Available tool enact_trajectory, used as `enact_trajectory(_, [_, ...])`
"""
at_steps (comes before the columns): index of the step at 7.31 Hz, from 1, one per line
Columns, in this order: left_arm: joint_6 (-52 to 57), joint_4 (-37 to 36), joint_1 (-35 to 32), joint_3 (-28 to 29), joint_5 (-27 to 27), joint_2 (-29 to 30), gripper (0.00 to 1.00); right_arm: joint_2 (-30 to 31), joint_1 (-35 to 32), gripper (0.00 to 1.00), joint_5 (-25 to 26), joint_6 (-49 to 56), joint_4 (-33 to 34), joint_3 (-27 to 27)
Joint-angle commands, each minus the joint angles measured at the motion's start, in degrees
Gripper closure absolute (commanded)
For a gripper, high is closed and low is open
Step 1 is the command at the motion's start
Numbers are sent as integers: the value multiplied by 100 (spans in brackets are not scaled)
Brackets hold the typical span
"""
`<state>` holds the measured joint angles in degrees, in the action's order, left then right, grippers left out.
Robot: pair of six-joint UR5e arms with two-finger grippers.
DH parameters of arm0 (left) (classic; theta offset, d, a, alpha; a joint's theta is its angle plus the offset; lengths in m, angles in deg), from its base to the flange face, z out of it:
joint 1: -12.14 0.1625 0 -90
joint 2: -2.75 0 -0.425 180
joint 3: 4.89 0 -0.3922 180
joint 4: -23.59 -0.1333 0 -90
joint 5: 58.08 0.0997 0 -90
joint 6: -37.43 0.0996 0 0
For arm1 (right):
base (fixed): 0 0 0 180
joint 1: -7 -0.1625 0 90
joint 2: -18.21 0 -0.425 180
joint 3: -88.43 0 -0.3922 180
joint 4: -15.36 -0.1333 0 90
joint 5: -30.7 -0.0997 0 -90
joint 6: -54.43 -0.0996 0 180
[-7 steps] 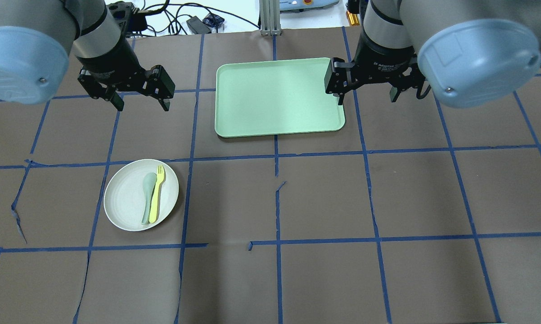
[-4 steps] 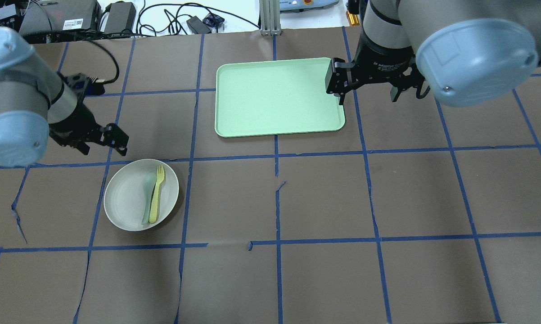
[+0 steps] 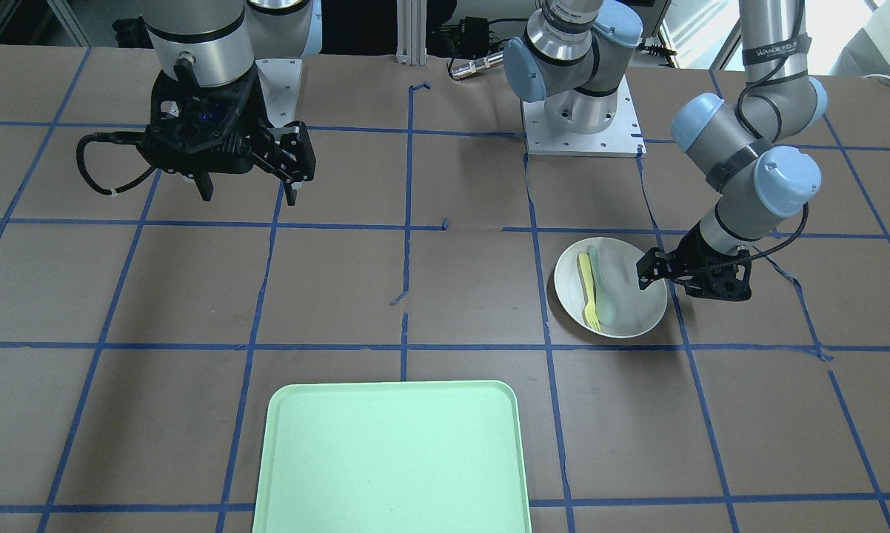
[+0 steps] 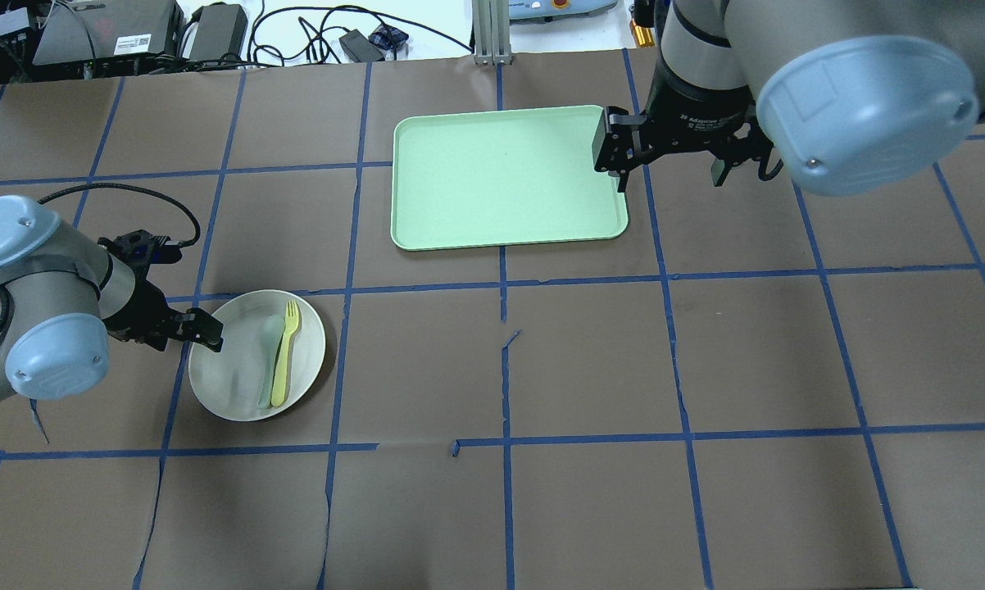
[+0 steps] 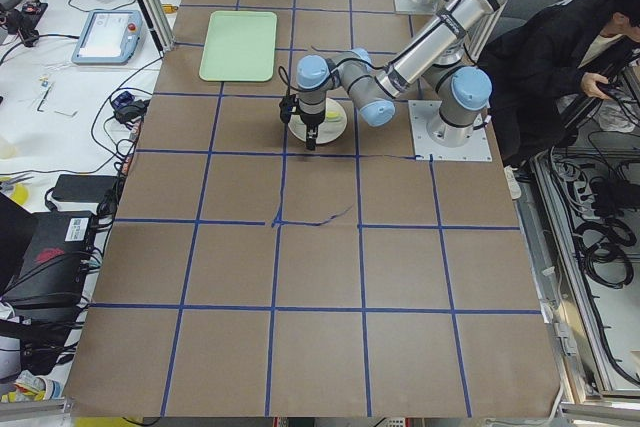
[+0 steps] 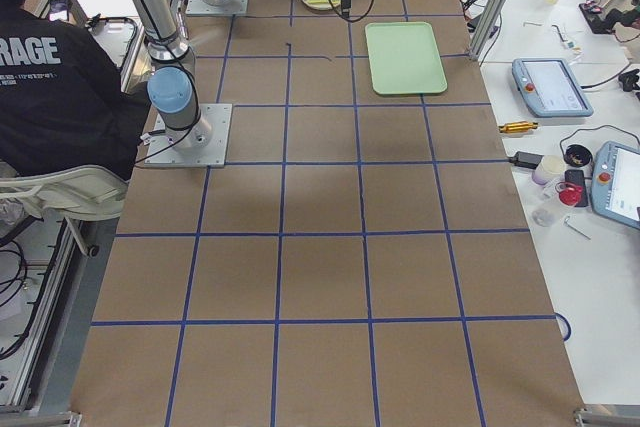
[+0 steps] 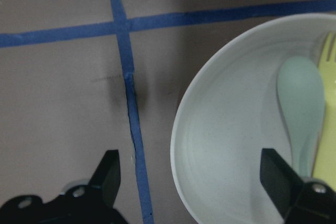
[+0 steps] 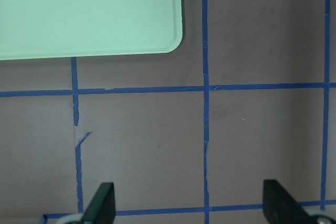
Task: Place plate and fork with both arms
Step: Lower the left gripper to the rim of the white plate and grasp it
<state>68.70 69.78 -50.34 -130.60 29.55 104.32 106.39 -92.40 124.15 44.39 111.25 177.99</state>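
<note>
**Plate** [image 4: 224,373]: white, round, shallow, with a raised rim. Lay flat on the tabletop [image 4: 591,352] directly under the left gripper [image 7: 191,182]. Near rim sat between the fingers [image 7: 109,174], one outside over bare tabletop, the other over the plate's hollow. Judged rigid, light, smooth and somewhat slippery. Best pinched across the thin rim on the gripper's side. Judged apt to shed its loose contents if tilted.

**Fork** [image 4: 286,351]: pale yellow, slim, plastic. Lay loose in the plate on the side away from the left gripper, just beyond a teal-grey spoon [image 4: 268,360]. Touched it or nearly so; could not be told which. Judged very light, stiff and low-lying. Best taken across the handle's middle, clear of the spoon.

**Left gripper**: spread wide, clasping nothing.

**Right gripper** [image 4: 669,174]: likewise spread and empty. Hung well apart from plate and fork, beside the green tray [image 4: 501,176].

**Writing**:
- "2F Adaptive" read on the right gripper's body, remainder unclear.
- "RAGE" read on the back of an operator's [image 6: 50,67] dark top.
- Lettering on a strap [image 3: 774,53] round the left arm [image 3: 741,159], too small to read surely.
- Nothing printed found on plate, fork or tray.
</note>
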Motion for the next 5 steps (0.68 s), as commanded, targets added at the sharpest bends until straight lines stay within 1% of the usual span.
enact_trajectory(1, [-6,-31,25,-6,139,91,81,-3,0,0,7,-7,0,0])
enact_trajectory(2, [-7,-14,25,11,166,91,100,-3,0,0,-2,2,0,0])
enact_trajectory(5, [-217,65,-10,125,27,21,100,-3,0,0,-2,-7,0,0])
